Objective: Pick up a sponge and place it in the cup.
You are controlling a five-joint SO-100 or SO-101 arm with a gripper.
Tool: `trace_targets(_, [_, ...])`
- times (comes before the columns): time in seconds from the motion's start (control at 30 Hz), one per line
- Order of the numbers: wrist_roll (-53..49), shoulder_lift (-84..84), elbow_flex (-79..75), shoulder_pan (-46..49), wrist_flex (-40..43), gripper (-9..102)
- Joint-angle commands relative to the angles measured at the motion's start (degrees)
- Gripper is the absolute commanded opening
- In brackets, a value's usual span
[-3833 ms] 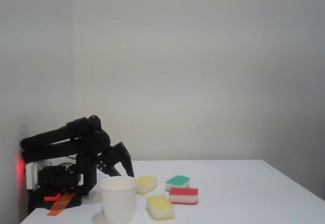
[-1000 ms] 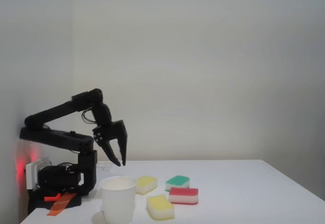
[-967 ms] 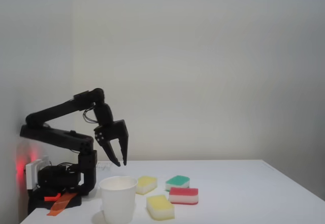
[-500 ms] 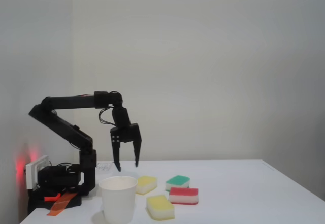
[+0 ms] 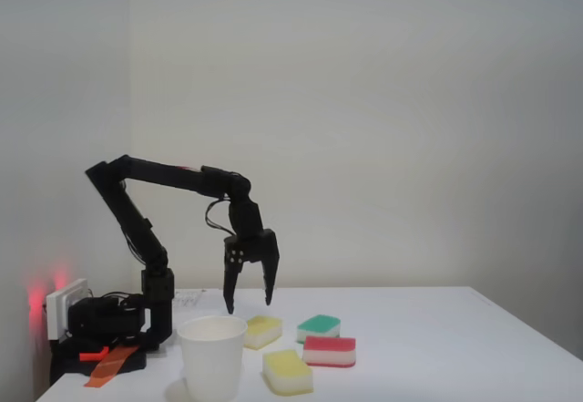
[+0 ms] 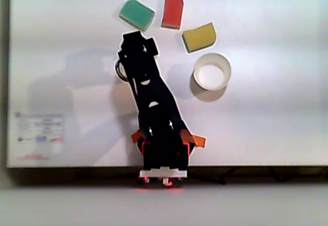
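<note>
Since half a second ago the arm has stretched further out to the right in the fixed view, elbow raised, and the gripper [image 5: 249, 306] has come down to hang just above the rear yellow sponge [image 5: 262, 331]. Claw points down, jaws spread wide, nothing between them, fingertips clear of the table [image 5: 437, 347]. Cup and sponges have not shifted.

Fixed view: white cup [image 5: 212, 357] stands upright near the table's front-left corner, mouth up. Rear yellow sponge lies just right of and behind the cup, not touching it. Second yellow sponge [image 5: 288, 371] lies nearer the front edge, right of the cup, apart from it. Green-topped sponge [image 5: 318, 327] sits further right, behind the red-topped sponge [image 5: 329, 351]; these two are close, contact cannot be told. Arm base [image 5: 105, 324] sits at the table's left edge with an orange tag [image 5: 109, 365] in front of it.

Other view, looking down, arm entering from the bottom edge: the arm's black body [image 6: 151, 103] covers the spot under the claw, so the rear yellow sponge is hidden there. Cup [image 6: 211, 72] sits right of the arm, interior looks empty. One yellow sponge [image 6: 199, 37] lies just above the cup, apart from it. Red-topped sponge [image 6: 172, 11] and green-topped sponge [image 6: 137, 14] lie near the top edge of the table [image 6: 277, 108], side by side, small gap between. A printed label [image 6: 40, 128] is stuck near the table's bottom-left corner.
</note>
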Motion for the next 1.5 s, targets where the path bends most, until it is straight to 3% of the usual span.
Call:
trace_targets(0.0, [-0.62, -1.32, -2.55, -0.79, -1.49, 27])
trace_targets(0.73, [-2.37, -15.29, -3.43, 0.70, -9.93, 31])
trace_targets(0.87, [-1.67, -17.93, -4.57, 0.70, -10.37, 23])
trace_targets(1.0, [-0.53, -20.21, -6.42, 0.62, -10.46, 3])
trace_targets(1.1, [0.79, -21.88, -8.53, 0.00, -9.76, 0])
trace_targets(1.27, [2.11, -21.97, -13.71, -0.26, -3.52, 0])
trace_targets(1.47, [4.39, -17.40, -27.42, 0.26, 16.52, 0])
